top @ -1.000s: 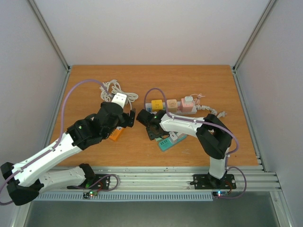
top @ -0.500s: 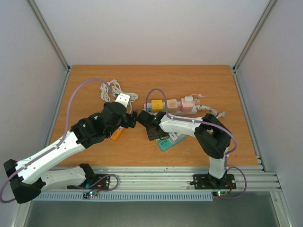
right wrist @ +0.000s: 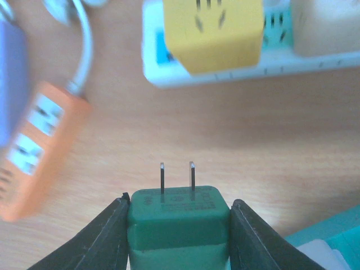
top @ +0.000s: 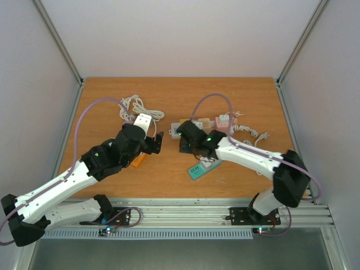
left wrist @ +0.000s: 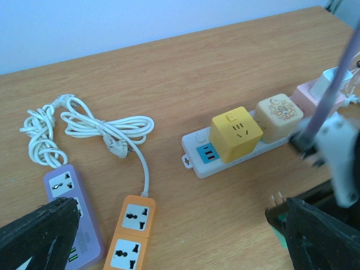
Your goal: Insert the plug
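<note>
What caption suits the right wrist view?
Right hand shut on a green two-prong plug, prongs pointing toward the white power strip carrying a yellow cube adapter.

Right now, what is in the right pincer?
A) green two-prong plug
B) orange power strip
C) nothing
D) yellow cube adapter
A: in the right wrist view the right pincer is shut on the green plug, one finger pressed against each side of it.
</note>
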### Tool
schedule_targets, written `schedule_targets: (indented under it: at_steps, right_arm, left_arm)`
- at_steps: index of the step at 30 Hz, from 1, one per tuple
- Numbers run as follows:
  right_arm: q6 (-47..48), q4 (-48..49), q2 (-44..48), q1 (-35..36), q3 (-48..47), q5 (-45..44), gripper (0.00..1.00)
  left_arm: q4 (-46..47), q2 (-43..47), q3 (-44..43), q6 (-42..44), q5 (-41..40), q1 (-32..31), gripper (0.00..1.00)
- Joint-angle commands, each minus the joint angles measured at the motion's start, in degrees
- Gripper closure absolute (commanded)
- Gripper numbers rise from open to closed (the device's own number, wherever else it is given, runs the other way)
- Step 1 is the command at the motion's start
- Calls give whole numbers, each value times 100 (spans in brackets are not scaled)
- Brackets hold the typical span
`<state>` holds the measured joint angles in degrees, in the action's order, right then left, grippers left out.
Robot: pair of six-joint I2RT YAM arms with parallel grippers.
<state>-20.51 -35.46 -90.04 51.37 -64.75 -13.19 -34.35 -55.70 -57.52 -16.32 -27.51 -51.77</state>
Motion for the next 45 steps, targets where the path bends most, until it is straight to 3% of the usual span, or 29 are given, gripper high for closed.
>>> schedule_targets:
  at_steps: [1,8,14,19,30,37,45]
  right_arm:
    - [-954,515,805,-323,24,260,63]
    - [-2255,783,1643,-514,71,603,61]
    - [-3523,1618,2179,-519,497,892,66]
    - [-4291,1938,2402,-514,679,880,68]
    - [-4819,1959,2464,-514,639,1021,69]
    - [-4928,1931,2516,-514,622,927,69]
    - [-4978,1959,2529,-514,649,910,68]
  left_arm:
    - [914,283,211,98,415,25,1]
    - [2071,289,615,207,1438,24,1]
    - [3181,-45,933,-118,2220,26,1]
    - [3826,-318,1029,-326,2354,25,7]
    - [4437,-931,975,-754,2164,8,42]
    - [4526,-1067,1013,-838,2016,-4,45]
    - [4487,-1242,922,-580,1968,-128,57]
